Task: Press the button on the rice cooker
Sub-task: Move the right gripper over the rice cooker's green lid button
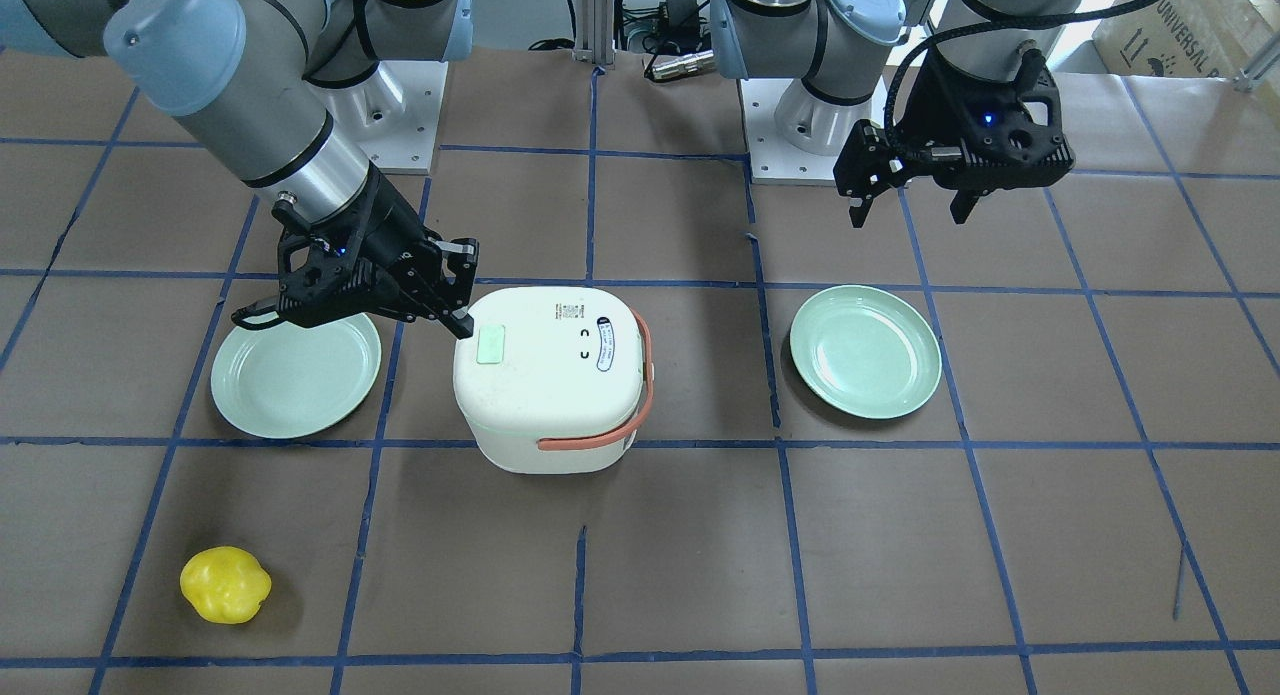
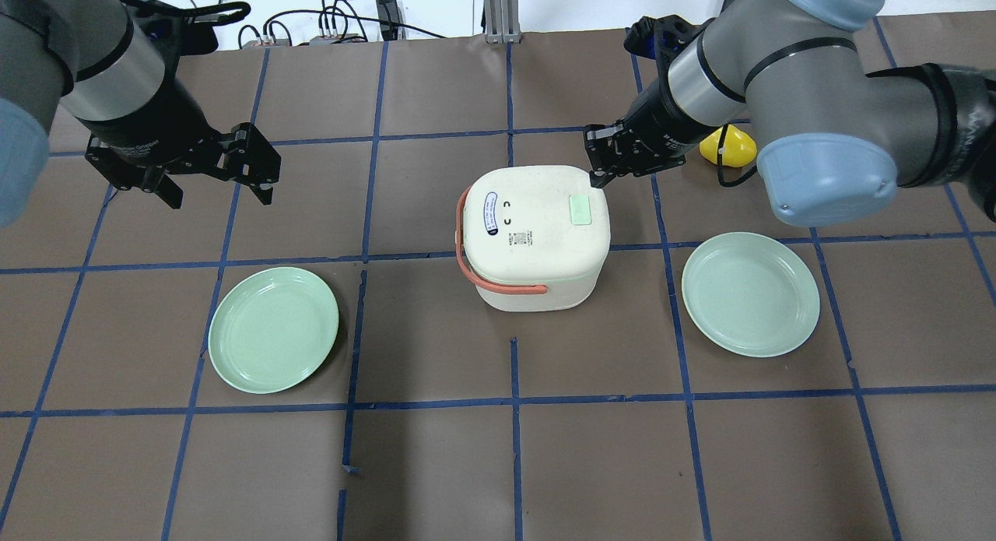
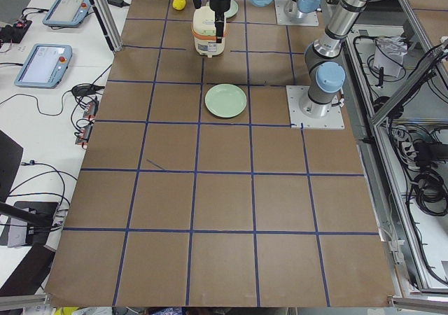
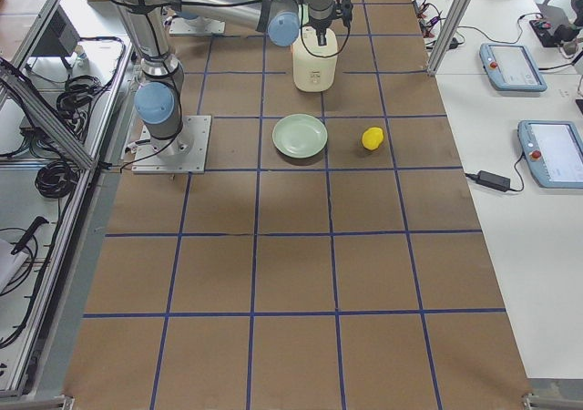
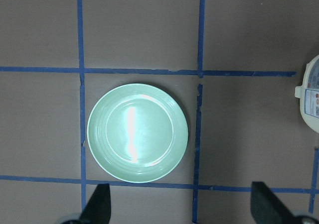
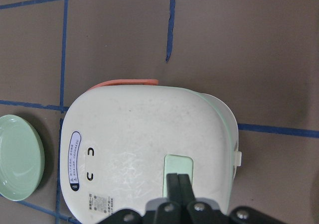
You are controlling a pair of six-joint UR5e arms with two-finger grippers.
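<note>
The white rice cooker (image 2: 533,233) with an orange handle stands mid-table; it also shows in the front view (image 1: 545,375). Its pale green button (image 2: 580,210) sits on the lid near the edge on my right arm's side, and shows in the front view (image 1: 491,343) and the right wrist view (image 6: 178,164). My right gripper (image 2: 597,179) is shut and empty, its tip (image 6: 178,181) at the button's near edge, just beside it in the front view (image 1: 462,325). I cannot tell whether it touches. My left gripper (image 2: 222,194) is open and empty, well off to the left.
A green plate (image 2: 274,328) lies under my left gripper's side and shows in the left wrist view (image 5: 137,132). A second green plate (image 2: 750,293) lies right of the cooker. A yellow lumpy object (image 2: 727,145) sits behind my right arm.
</note>
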